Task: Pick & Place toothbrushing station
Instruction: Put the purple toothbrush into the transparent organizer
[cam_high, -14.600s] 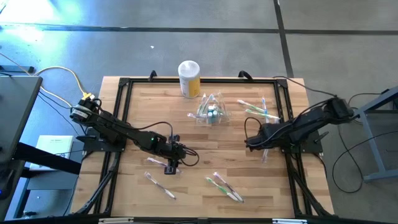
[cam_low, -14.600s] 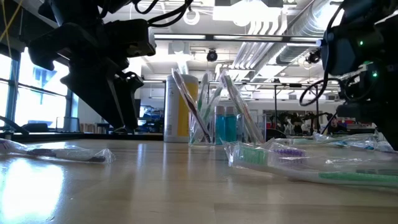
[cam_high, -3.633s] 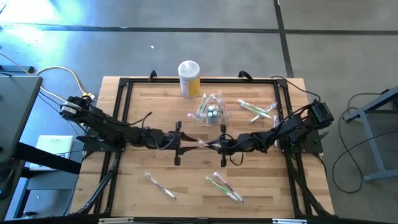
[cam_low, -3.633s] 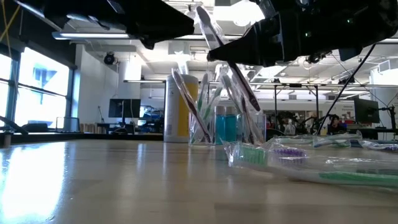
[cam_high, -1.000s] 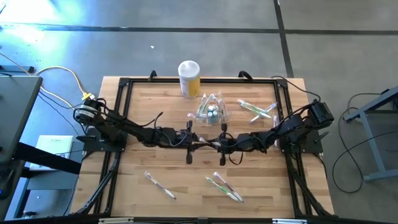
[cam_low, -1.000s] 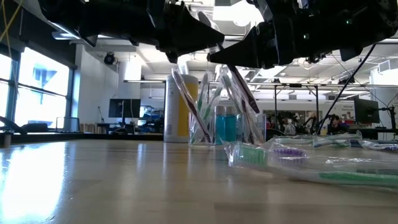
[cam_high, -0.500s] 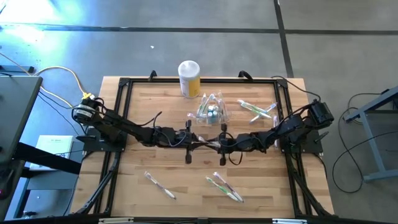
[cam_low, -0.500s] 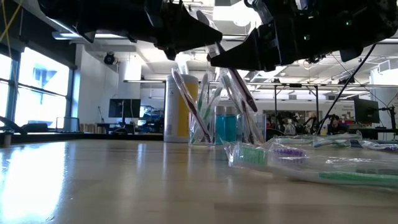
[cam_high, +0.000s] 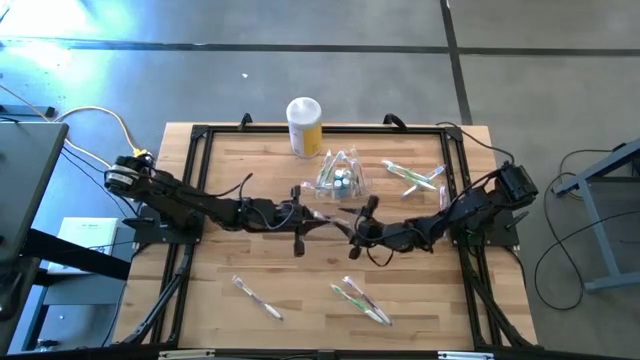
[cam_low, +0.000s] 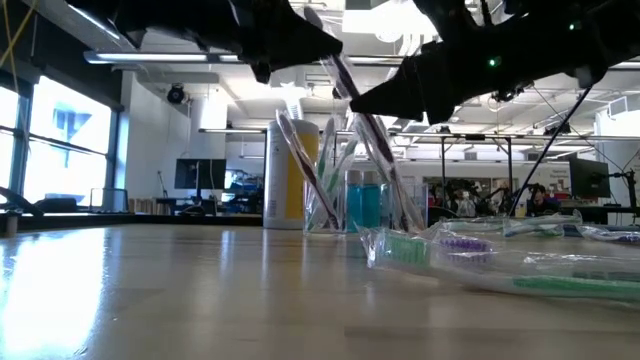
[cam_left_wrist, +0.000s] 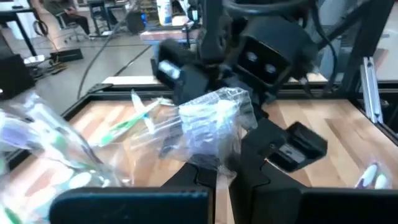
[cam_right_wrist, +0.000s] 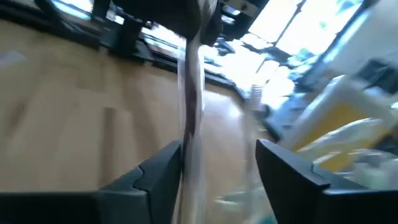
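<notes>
Over the middle of the wooden counter (cam_high: 250, 180) the two arms are meeting tip to tip. The left gripper (cam_high: 307, 216), reaching in from nine o'clock, is pinching a wrapped toothbrush (cam_high: 322, 218) with its fingers closed tight on the crinkled clear wrapper; in the left wrist view that wrapper (cam_left_wrist: 211, 127) is bunching up right at the fingers (cam_left_wrist: 205, 177). The right gripper (cam_high: 357, 230), coming from three o'clock, is hanging just beside the free end of the same toothbrush, its fingers standing apart with the brush running between them in the right wrist view (cam_right_wrist: 189, 106), not clamped. In the low view the toothbrush (cam_low: 345, 75) is tilting high above the counter between the two dark grippers. The toothbrushing station (cam_high: 340, 176), a small clear holder with brushes standing in it, is sitting toward twelve o'clock of the grippers, near the yellow canister (cam_high: 305, 128) with its white lid. More wrapped toothbrushes are lying at two o'clock (cam_high: 412, 176), at six o'clock (cam_high: 360, 300) and at seven o'clock (cam_high: 257, 297).
</notes>
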